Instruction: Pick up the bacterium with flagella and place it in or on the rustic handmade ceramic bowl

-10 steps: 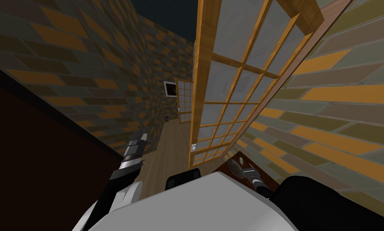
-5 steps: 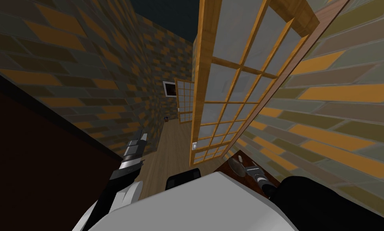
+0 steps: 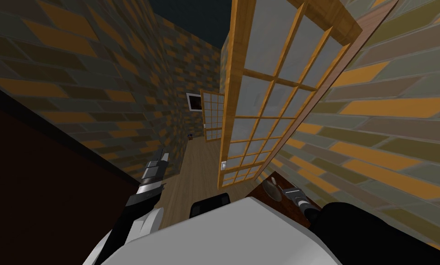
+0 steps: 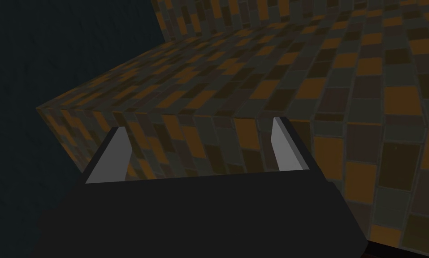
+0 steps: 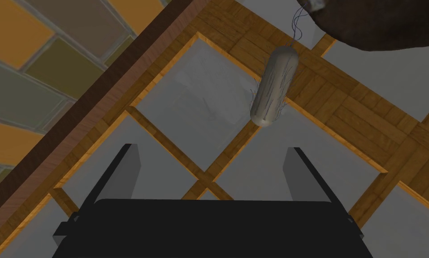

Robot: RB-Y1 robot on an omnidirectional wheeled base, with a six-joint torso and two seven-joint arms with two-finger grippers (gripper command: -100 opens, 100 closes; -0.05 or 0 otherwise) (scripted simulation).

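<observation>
The robot's right hand (image 5: 212,148) hangs with its two fingers spread wide and nothing between them, pointed at a grey, capsule-shaped bacterium (image 5: 274,87). Thin dark hairs bristle from the capsule's sides, and a few longer threads trail from its far end. The bacterium lies ahead of the open fingers, apart from them and nearer the right one, its long axis tilted slightly across the hand's line. A dark brown bowl (image 5: 379,22) sits just past the capsule's far end, where the trailing threads reach toward its rim; whether they touch it cannot be told. Behind both stands a wooden lattice screen (image 5: 164,141) with grey panes. From the wrist camera, what the capsule rests on cannot be told.

From the head camera, the right hand (image 3: 285,189) reaches low over a dark brown worktop (image 3: 281,206) at the foot of the lattice screen (image 3: 260,115), with a small pale shape (image 3: 269,188) just beside its tip. The left hand (image 3: 163,156) is raised on the other side of the body, near a patterned wall; its fingers (image 4: 119,152) are also spread wide and empty.
</observation>
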